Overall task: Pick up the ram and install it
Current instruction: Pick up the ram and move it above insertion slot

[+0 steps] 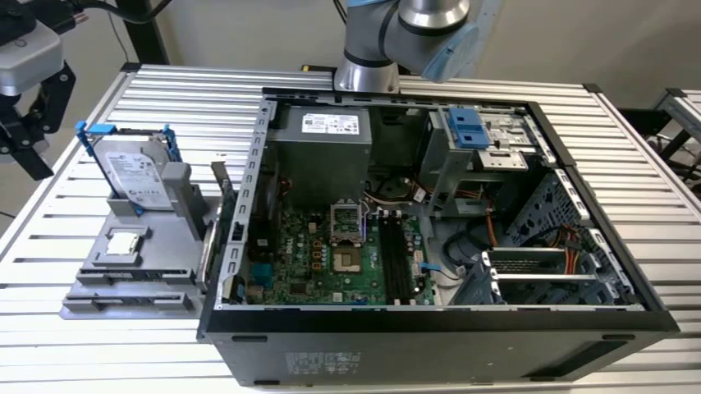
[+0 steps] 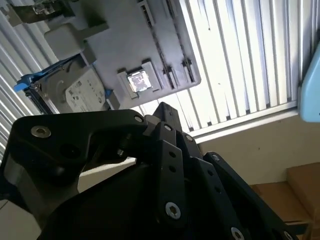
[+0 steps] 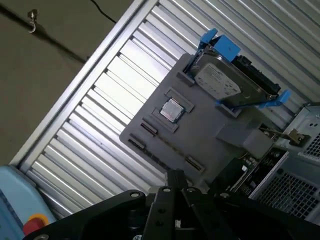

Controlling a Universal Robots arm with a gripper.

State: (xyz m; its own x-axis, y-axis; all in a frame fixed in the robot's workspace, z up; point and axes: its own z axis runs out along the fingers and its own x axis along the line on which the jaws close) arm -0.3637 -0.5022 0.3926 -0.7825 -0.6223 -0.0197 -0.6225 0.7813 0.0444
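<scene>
1. Hanging over the slatted table near its edge at the exterior view's left, the gripper is just off the grey holder tray. It is clenched.
2. The ram stands on edge in the long slots at the tray's front. It is well apart from the gripper, with the hard drive in its blue frame off to the side.
3. The processor chip lies near the tray's middle.
4. The black motherboard slots sit inside the case, apart from the ram, which is not yet installed.
</scene>
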